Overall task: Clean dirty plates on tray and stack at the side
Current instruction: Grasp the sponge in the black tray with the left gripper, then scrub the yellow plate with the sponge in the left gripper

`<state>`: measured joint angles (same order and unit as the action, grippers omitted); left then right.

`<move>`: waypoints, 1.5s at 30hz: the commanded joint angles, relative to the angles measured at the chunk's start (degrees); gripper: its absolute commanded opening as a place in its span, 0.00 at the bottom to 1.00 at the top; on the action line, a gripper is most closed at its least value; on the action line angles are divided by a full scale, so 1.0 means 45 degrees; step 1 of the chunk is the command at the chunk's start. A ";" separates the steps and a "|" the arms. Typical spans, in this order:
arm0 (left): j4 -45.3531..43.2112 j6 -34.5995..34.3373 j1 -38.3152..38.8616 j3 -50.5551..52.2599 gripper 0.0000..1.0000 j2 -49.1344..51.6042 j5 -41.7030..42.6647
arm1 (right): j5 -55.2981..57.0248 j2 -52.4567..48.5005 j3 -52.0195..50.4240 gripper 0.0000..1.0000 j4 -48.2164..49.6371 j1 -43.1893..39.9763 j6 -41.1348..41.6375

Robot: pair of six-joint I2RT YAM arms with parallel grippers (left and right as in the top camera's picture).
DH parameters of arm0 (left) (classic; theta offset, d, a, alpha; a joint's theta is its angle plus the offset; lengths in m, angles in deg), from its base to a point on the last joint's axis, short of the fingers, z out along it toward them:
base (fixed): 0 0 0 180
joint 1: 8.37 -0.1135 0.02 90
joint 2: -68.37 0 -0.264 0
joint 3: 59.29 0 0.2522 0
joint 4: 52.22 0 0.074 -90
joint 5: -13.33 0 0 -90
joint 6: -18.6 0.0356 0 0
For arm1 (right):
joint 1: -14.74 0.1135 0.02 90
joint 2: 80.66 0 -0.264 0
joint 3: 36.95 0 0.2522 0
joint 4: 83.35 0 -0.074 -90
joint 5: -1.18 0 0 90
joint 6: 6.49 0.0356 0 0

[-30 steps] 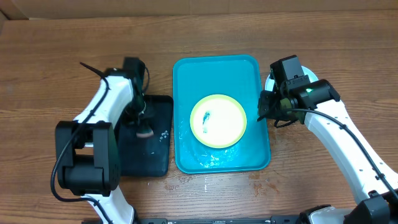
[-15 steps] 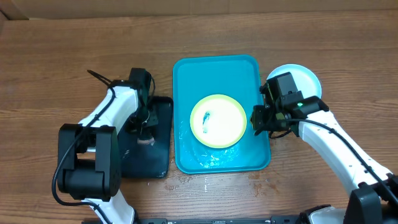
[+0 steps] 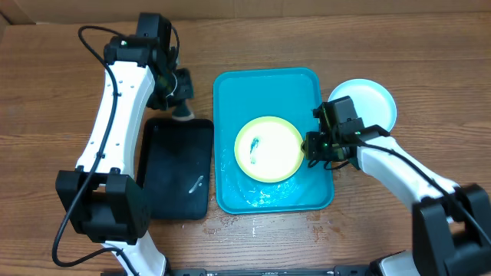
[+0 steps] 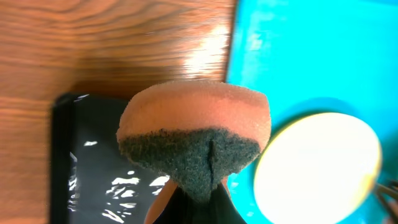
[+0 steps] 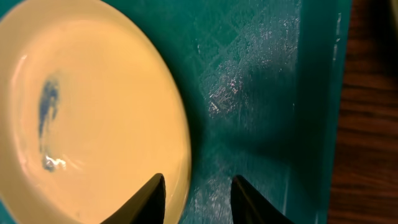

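Overhead, the smeared plate (image 3: 268, 149) lies mid-way in the tray (image 3: 230, 96), a blue-rimmed plate (image 3: 372, 103) sits outside at two o'clock, and my left gripper (image 3: 182, 107) hangs at ten o'clock. Left wrist: its jaws pinch a sponge (image 4: 194, 134). Right wrist: my right gripper (image 5: 198, 193), jaws spread, straddles the smeared plate's three o'clock rim; I judge closing to steady it comes next.

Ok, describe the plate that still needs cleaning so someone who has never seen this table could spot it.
Find the big turquoise tray in the middle of the wooden table; the plate lies flat inside it, near its centre. It has a yellow-green rim and a blue smear on its white middle, unlike the light-blue-rimmed plate sitting off the tray to the right.
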<state>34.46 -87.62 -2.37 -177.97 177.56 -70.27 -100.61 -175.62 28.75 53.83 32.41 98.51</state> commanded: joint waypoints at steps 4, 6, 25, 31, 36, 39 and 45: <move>-0.0141 0.0282 0.1418 0.0005 0.04 -0.0015 0.1583 | -0.0053 -0.0937 -0.0160 0.16 0.0403 0.0151 -0.0053; -0.0442 -0.0175 0.1933 0.0287 0.04 0.0039 0.1583 | 0.0034 -0.0928 -0.0160 0.08 0.0403 0.0151 0.0029; -0.4697 -0.4031 0.5765 0.3653 0.04 0.2987 0.2686 | 0.0607 -0.0933 -0.0160 0.04 -0.0039 0.0151 0.0335; -0.2977 -0.4342 0.5508 0.3638 0.04 0.3055 -0.2433 | 0.0607 -0.0933 -0.0160 0.04 -0.0083 0.0151 0.0330; -0.2691 -0.3356 0.5479 0.3638 0.04 0.3060 -0.3915 | 0.0607 -0.0933 -0.0160 0.04 -0.0083 0.0155 0.0330; -0.3128 -0.3347 0.5489 0.3638 0.04 0.3060 -0.2992 | 0.0607 -0.0933 -0.0160 0.04 -0.0083 0.0155 0.0330; -0.5391 -0.3342 0.5576 0.3706 0.04 0.3468 0.4075 | 0.0607 -0.0933 -0.0160 0.04 -0.0233 0.0155 0.0330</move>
<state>14.68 -103.84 22.92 -162.15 190.43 -69.70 -100.55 -179.60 28.56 54.20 33.11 100.00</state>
